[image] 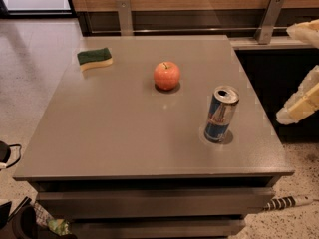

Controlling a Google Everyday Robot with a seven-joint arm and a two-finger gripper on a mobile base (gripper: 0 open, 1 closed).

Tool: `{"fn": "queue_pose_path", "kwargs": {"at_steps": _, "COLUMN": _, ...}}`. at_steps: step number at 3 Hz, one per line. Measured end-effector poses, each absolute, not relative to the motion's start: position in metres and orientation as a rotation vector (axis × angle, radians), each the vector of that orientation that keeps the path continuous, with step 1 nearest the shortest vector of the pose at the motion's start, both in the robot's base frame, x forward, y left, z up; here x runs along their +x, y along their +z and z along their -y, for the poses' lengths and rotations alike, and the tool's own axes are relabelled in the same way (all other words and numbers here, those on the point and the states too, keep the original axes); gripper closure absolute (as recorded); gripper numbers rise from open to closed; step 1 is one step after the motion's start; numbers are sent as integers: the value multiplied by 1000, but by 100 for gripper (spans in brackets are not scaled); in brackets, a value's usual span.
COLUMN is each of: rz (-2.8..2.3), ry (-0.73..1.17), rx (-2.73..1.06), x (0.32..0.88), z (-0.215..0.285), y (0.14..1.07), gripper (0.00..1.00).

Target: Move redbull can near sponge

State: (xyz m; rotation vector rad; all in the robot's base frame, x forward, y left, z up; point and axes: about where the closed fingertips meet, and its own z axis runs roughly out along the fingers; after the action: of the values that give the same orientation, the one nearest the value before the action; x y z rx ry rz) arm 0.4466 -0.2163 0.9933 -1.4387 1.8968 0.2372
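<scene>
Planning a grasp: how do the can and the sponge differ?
The can stands tall and upright at the front right; the sponge lies flat at the back left. The can is blue and silver; the sponge green over yellow. Both sit on the table, untouched by the gripper off its right side.
</scene>
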Motion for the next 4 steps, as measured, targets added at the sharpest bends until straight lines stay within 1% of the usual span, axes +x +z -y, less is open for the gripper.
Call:
{"fn": "queue_pose_path", "kwargs": {"at_steps": 2, "rz": -1711, "ry": 540, "rx": -1258, "x": 436, "z": 169, "y": 981, "gripper": 0}}
{"fn": "queue_pose_path", "kwargs": {"at_steps": 4, "rz": -1637, "ry": 565, "rx": -1203, "x": 436, "z": 153, "y": 967, "gripper": 0}}
